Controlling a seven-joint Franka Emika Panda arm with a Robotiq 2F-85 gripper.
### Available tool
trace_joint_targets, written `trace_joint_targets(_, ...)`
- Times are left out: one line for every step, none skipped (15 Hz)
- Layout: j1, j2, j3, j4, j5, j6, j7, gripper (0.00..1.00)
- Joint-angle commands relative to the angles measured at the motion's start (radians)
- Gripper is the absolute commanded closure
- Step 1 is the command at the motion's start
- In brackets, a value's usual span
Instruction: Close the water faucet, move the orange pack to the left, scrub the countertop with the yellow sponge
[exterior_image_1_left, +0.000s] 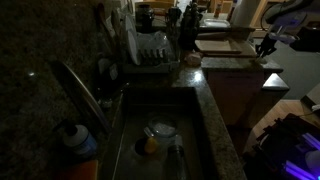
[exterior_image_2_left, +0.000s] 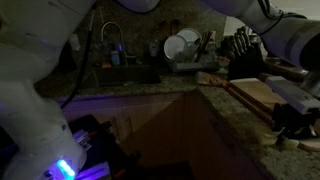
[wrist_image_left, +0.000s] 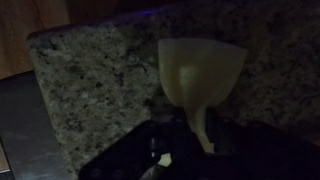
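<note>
**STATUS: SPONGE IN GRIPPER, ABOVE COUNTER**

1. Containers
- Sink (exterior_image_1_left: 195, 140): set into the counter (exterior_image_1_left: 215, 110). It holds a white dish (exterior_image_1_left: 160, 129) with a yellow-orange lump (exterior_image_1_left: 150, 145) touching the dish's near left edge.
- Dish rack (exterior_image_1_left: 150, 65): stands on the counter at the far side of the sink. It holds white plates (exterior_image_1_left: 150, 45) set on edge. In an exterior view one round plate (exterior_image_2_left: 178, 45) shows clearly.
- A white and blue bottle with a black top (exterior_image_1_left: 75, 140) stands near left of the sink, beside the base of the water faucet (exterior_image_1_left: 82, 92). The spout slants from the left toward the basin.

2. Arm and gripper
- The white arm (exterior_image_2_left: 40, 60) fills the near left of an exterior view and reaches across the top toward the right.
- The gripper (wrist_image_left: 195, 125) is closed on the yellow sponge (wrist_image_left: 200, 65). The sponge is pinched narrow at the jaws and flares wide beyond them.
- The sponge is over speckled stone close to the counter's edge, well apart from the sink. Contact with the stone cannot be determined.
- In both exterior views the gripper (exterior_image_1_left: 268, 45) (exterior_image_2_left: 290, 118) is at the far right, beside the wooden cutting boards (exterior_image_1_left: 225, 45).
</note>
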Motion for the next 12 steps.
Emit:
trace_joint_targets(0.061,0.028,0.007,0.063,-0.054,-0.066,0.036,0.94)
trace_joint_targets(0.074,0.044,0.02,0.079,-0.052,-0.087,0.03,0.94)
trace_joint_targets(0.09,0.061,0.032,0.091,-0.044,-0.11,0.029,0.94)
trace_joint_targets(0.102,0.075,0.041,0.104,-0.033,-0.141,0.025,0.94)
trace_joint_targets(0.114,0.095,0.05,0.122,-0.024,-0.162,0.026,0.94)
trace_joint_targets(0.126,0.108,0.057,0.136,-0.017,-0.186,0.027,0.94)
trace_joint_targets(0.134,0.119,0.058,0.162,-0.021,-0.203,0.024,0.94)
trace_joint_targets(0.145,0.13,0.066,0.179,-0.019,-0.209,0.015,0.94)
trace_joint_targets(0.156,0.135,0.073,0.195,-0.024,-0.211,0.003,0.94)
trace_joint_targets(0.178,0.146,0.083,0.208,-0.037,-0.197,-0.017,0.94)
trace_joint_targets(0.206,0.145,0.09,0.199,-0.064,-0.177,-0.037,0.94)
trace_joint_targets(0.242,0.145,0.092,0.192,-0.097,-0.165,-0.05,0.94)
